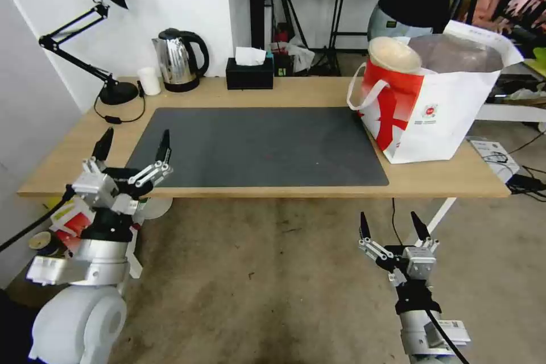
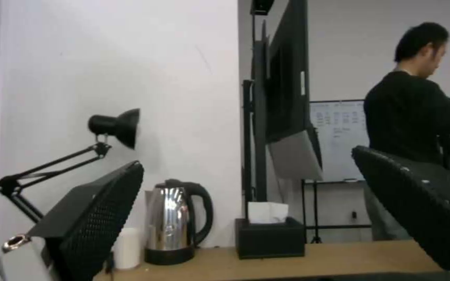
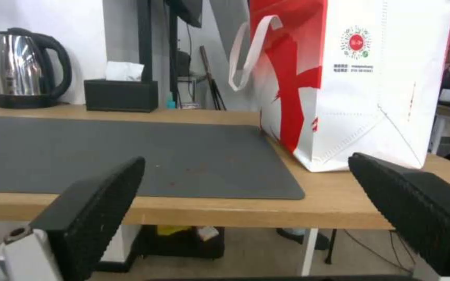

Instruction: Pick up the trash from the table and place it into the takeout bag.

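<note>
Two grippers stand wide open and empty: left gripper (image 1: 134,145) over the near-left edge of the table (image 1: 250,91), right gripper (image 1: 392,226) short of its front edge. The beige bowl (image 1: 393,54) sits tilted in the mouth of the takeout bag (image 1: 432,108) at the table's right end. Bowl: probably light and thin-walled (grip the rim gently); bag: soft-sided.

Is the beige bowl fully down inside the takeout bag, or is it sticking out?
Sticking out. The beige bowl sits tilted at the mouth of the upright takeout bag, its rim above the bag's red side.
</note>
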